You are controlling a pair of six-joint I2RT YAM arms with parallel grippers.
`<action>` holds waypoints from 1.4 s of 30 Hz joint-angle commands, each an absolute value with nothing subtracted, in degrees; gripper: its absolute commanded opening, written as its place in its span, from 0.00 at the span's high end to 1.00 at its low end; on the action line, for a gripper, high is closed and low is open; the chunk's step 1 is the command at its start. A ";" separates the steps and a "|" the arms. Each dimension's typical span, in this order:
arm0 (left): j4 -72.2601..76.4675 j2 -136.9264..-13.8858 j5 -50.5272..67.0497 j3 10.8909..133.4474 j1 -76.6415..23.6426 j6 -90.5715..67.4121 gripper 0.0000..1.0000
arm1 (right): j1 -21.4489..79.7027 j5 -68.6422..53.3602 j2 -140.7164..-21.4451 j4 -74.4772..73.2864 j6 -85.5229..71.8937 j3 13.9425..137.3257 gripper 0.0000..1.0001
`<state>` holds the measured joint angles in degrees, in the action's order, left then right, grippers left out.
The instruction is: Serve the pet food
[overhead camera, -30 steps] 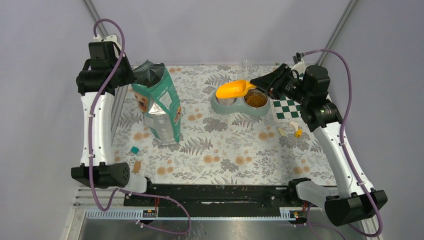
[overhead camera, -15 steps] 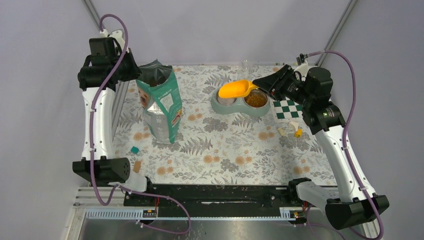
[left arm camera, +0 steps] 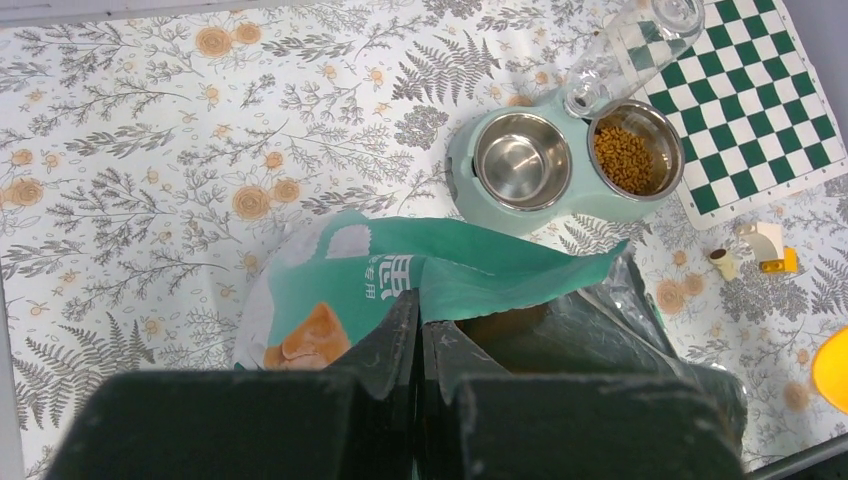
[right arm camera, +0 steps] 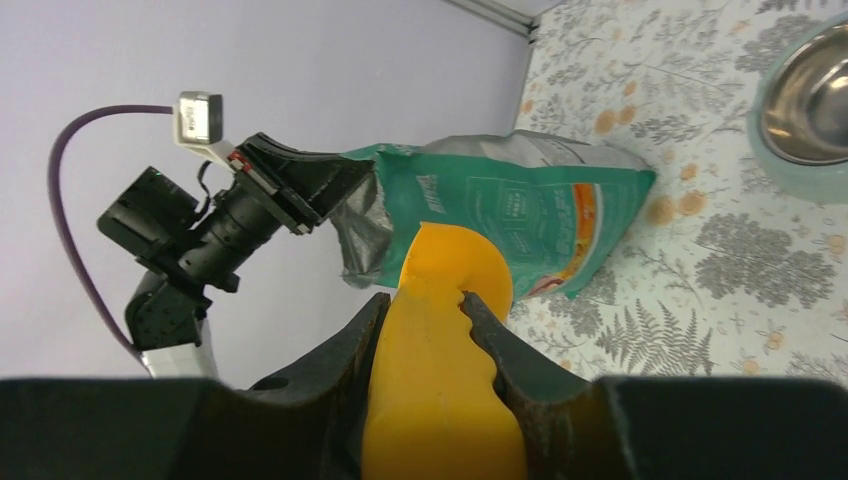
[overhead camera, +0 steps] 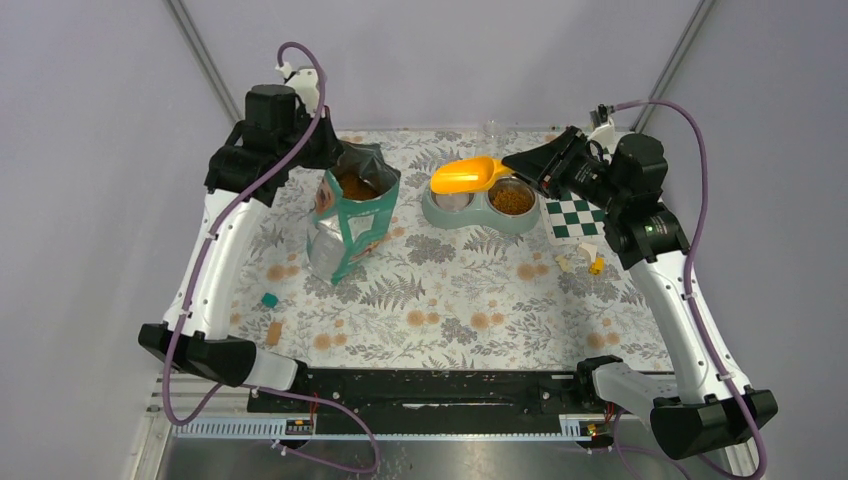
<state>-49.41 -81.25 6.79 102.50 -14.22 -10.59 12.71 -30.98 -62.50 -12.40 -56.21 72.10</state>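
The pet food (overhead camera: 512, 200) is brown kibble filling the right bowl of a teal double feeder (overhead camera: 478, 218); it also shows in the left wrist view (left arm camera: 630, 160). More kibble shows inside the open mouth (overhead camera: 355, 186) of the teal bag (overhead camera: 350, 230). My left gripper (overhead camera: 335, 160) is shut on the bag's top edge (left arm camera: 420, 315) and holds the bag tilted. My right gripper (overhead camera: 528, 165) is shut on the handle of the yellow-orange scoop (overhead camera: 465, 178), which hovers over the feeder's empty left bowl (left arm camera: 522, 160). The scoop's inside looks empty. The right wrist view shows the scoop (right arm camera: 450, 380) between the jaws and the bag (right arm camera: 520, 210) beyond.
A green-white checkered mat (overhead camera: 572, 215) lies right of the feeder, with small yellow and white pieces (overhead camera: 596, 265) in front of it. A clear bottle (left arm camera: 640, 40) stands at the feeder's back. A teal cube (overhead camera: 269, 299) and a small tan piece (overhead camera: 273, 332) lie front left.
My left arm has swung right, dragging and tilting the bag toward the feeder; its mouth now faces up and shows kibble. The right arm and scoop have barely moved.
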 commanded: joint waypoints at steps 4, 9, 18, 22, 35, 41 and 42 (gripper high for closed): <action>-36.12 -75.26 0.31 101.66 -21.03 -12.59 1.00 | 12.57 -36.64 -60.80 2.87 -65.39 68.15 1.00; -36.19 -75.02 0.24 99.70 -23.43 -12.40 1.00 | 12.60 -36.40 -59.28 2.89 -66.28 66.10 1.00; -36.17 -74.90 -0.93 97.12 -27.17 -12.72 1.00 | 13.11 -34.74 -54.58 3.26 -66.01 60.88 1.00; -36.21 -74.48 -0.30 96.13 -28.65 -13.62 1.00 | 13.28 -33.93 -52.89 4.40 -66.88 58.33 1.00; -36.36 -74.49 -2.07 94.51 -34.25 -15.66 1.00 | 14.11 -32.37 -49.70 5.01 -68.54 56.95 1.00; -37.81 -75.68 -3.36 94.92 -37.05 -16.77 1.00 | 15.60 -29.71 -49.76 4.49 -66.62 57.19 1.00; -37.91 -75.86 -3.52 94.92 -37.55 -16.91 1.00 | 15.90 -29.65 -50.13 4.64 -66.35 57.32 1.00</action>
<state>-45.25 -77.21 -3.57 93.17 -35.44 -14.28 14.55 -31.62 -50.24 1.23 -67.48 56.71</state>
